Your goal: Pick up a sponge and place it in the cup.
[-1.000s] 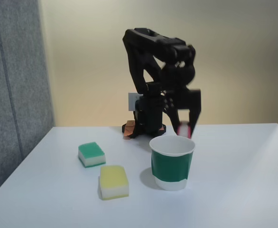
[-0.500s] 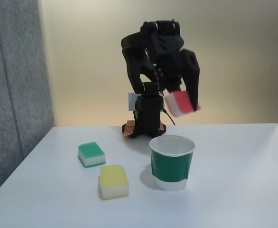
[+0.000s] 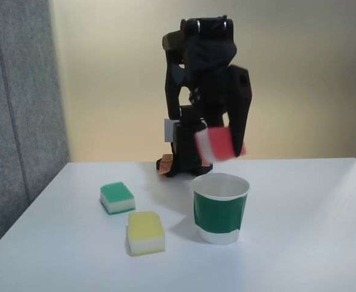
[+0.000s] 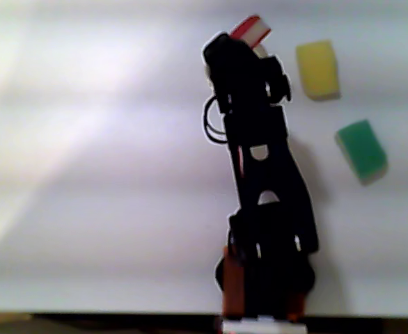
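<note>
The jaws [image 3: 222,145] pinch the sponge [image 3: 217,144] by its two side faces, holding it in the air with its red layer and white layer both showing in the fixed view. In the other view the sponge [image 4: 250,28] pokes out past the tip of the black arm [image 4: 260,160], so only part of it sits between the jaws.

Judged from its look, the sponge is light, soft and springy. It should squash a little under the pinch and grip well, with small risk of slipping, but it may spring or bounce when let go. The side faces, where it is held now, seem the right place to hold it.

Directly below the jaws and close under the sponge stands the cup [image 3: 220,208], upright on the table [image 3: 299,231], its mouth open. The sponge looks nearly as wide as that mouth, so it probably has to go in level or end-first, and the paper cup is light enough to tip if nudged.

Well off to the left of the jaws in the fixed view lie the yellow sponge [image 3: 145,232] and the green sponge [image 3: 117,198], apart from each other.
</note>
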{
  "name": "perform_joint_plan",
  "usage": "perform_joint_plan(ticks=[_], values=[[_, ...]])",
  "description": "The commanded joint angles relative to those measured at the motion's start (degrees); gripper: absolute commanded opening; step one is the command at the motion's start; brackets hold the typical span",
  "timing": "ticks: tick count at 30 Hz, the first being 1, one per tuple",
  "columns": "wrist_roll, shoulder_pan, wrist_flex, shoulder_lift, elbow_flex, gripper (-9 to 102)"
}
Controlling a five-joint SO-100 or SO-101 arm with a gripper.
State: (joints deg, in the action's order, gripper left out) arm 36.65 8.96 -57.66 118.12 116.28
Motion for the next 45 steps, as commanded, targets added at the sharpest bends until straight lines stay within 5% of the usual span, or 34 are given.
perform_joint_plan(ticks=[1, 11, 26, 34, 45], values=[[1.76, -1.41, -1.32, -1.85, -3.16, 0], [1.93, -0.26, -4.75, -5.27, -5.62, 0], [2.64, 2.64, -0.62, -5.19, -7.73, 34], [0.62, 0.44, 0.26, 0.70, -7.56, 11], [-20.48, 0.44, -0.97, 20.30, 1.32, 8]])
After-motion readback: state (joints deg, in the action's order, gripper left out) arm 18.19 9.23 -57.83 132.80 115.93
